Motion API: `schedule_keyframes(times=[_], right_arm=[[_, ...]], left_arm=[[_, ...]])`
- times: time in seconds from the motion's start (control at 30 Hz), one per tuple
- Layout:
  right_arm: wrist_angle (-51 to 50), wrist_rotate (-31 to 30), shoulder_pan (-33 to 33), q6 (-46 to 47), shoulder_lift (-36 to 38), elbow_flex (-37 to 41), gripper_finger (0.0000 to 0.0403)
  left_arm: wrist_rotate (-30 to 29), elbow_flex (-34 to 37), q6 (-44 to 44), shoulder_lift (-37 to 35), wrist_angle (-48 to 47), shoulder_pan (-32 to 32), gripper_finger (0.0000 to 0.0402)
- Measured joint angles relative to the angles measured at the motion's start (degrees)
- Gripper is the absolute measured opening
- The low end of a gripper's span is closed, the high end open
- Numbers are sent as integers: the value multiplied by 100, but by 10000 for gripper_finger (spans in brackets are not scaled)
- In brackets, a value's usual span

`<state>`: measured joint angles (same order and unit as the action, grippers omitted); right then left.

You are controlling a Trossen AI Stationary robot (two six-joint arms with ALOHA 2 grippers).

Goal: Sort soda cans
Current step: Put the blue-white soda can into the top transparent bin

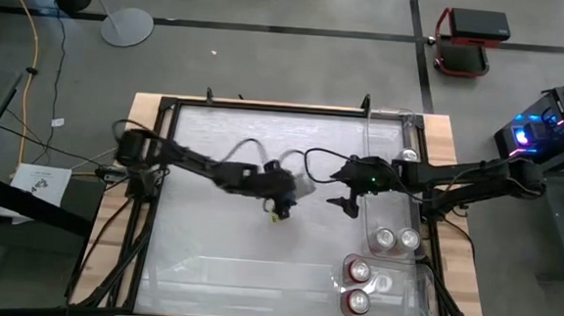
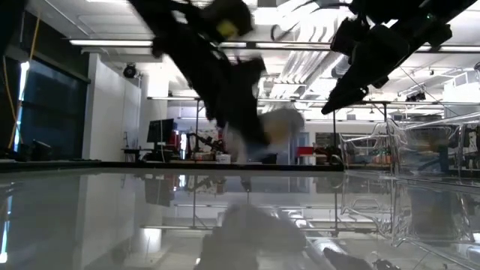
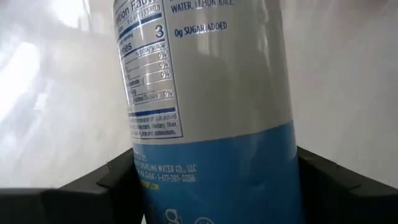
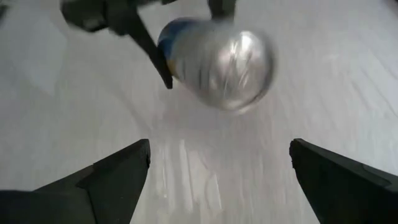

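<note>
My left gripper (image 1: 290,189) is over the middle of the table, shut on a silver-white and blue soda can (image 1: 303,187), which also shows in the left wrist view (image 3: 211,106) and the low view (image 2: 281,124). My right gripper (image 1: 343,198) hangs open just to the can's right, touching nothing. It faces the can's shiny end (image 4: 233,59). Two red cans (image 1: 358,271) stand upright in the near clear bin. Two silver cans (image 1: 387,240) stand in the long clear bin, and a third (image 1: 409,156) is at its far end. My left gripper pinches the can between its two fingers (image 3: 118,177) on the blue part of its body (image 3: 217,180), the fingers lying across the can. The can is lifted clear of the table and lies tilted, its free end pointing toward the right gripper.
A long clear bin (image 1: 374,134) runs along the table's right side, and a second clear bin (image 1: 341,279) sits at the near right corner. A black frame (image 1: 266,106) edges the table. The reflective tabletop (image 1: 209,232) spreads left of and nearer than the grippers.
</note>
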<state>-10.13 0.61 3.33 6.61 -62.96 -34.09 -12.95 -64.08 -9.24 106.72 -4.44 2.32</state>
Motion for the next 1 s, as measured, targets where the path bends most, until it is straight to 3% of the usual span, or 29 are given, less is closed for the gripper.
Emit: schedule_keyframes(times=[0.1,0.2,0.33,0.5,0.8,1.0], right_arm=[[478,470,0,-390,0,0,375],[1203,649,9,-540,-76,0,375],[1972,647,147,-200,-350,0,375],[2632,599,300,507,-913,0,375],[4026,1503,343,995,-1290,2,375],[3689,1529,380,819,-1331,-291,375]], left_arm=[[-177,1079,-135,-544,2141,176,287],[-608,1959,-380,-639,4016,321,287],[-1275,2409,-391,-469,5514,420,287],[-1673,2363,183,-269,5862,621,287],[-1663,2078,1102,-267,6141,683,287],[-1579,2044,1251,-273,6034,628,289]])
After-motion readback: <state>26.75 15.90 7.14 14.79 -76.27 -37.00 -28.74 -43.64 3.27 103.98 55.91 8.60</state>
